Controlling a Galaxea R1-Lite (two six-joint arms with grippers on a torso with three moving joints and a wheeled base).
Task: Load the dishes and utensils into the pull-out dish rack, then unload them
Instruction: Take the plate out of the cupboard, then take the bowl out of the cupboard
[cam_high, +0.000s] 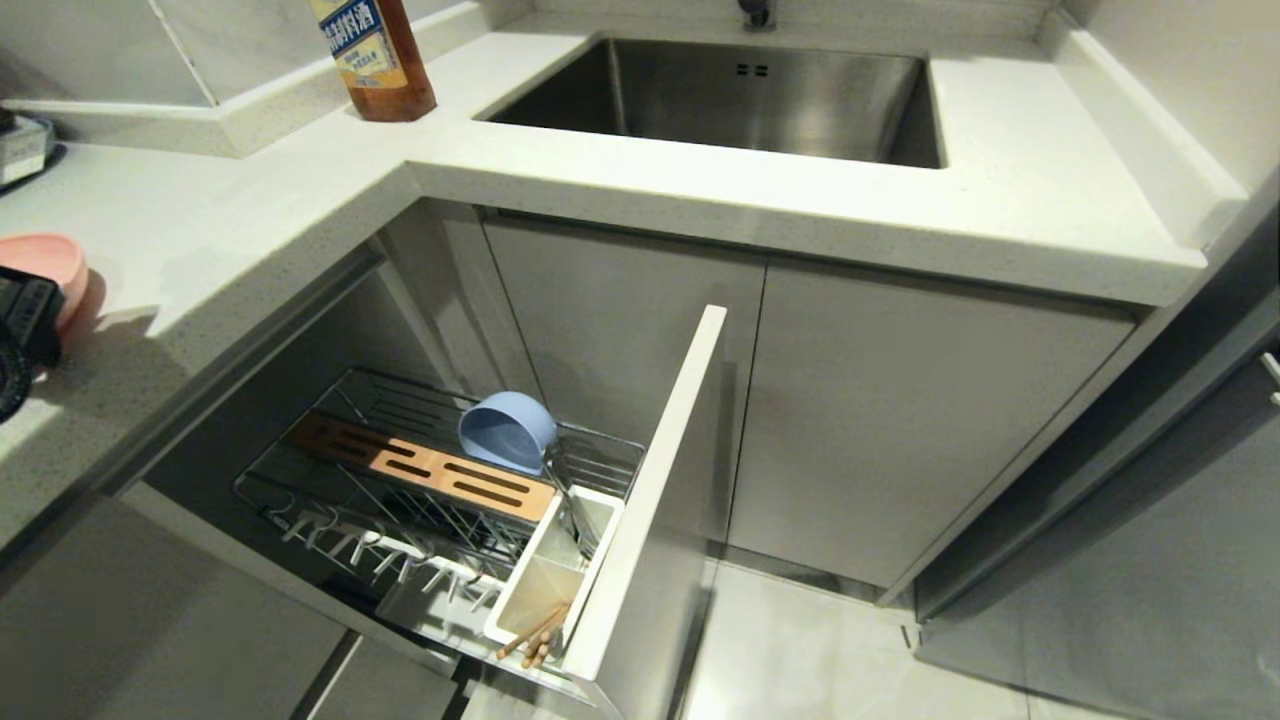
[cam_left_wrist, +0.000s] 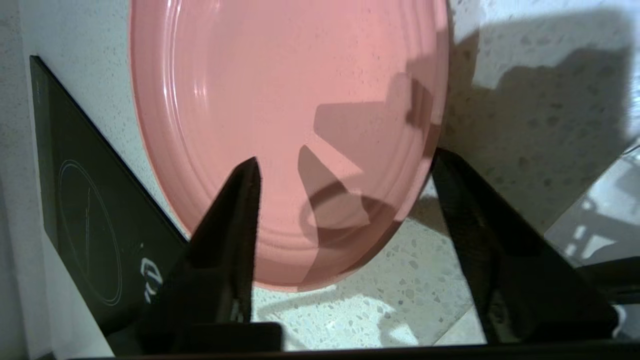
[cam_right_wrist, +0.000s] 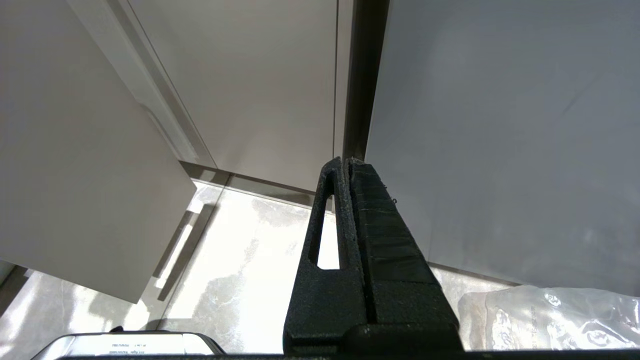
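Our left gripper (cam_left_wrist: 345, 170) hangs spread above the pink plate (cam_left_wrist: 280, 100) flat on the counter (cam_left_wrist: 525, 125); we lower so one finger (cam_left_wrist: 235, 220) slides under its near rim before closing.

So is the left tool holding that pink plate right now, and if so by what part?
Nothing is held. The left tool is open over the pink plate, which lies flat on the countertop. The right tool is shut and empty.
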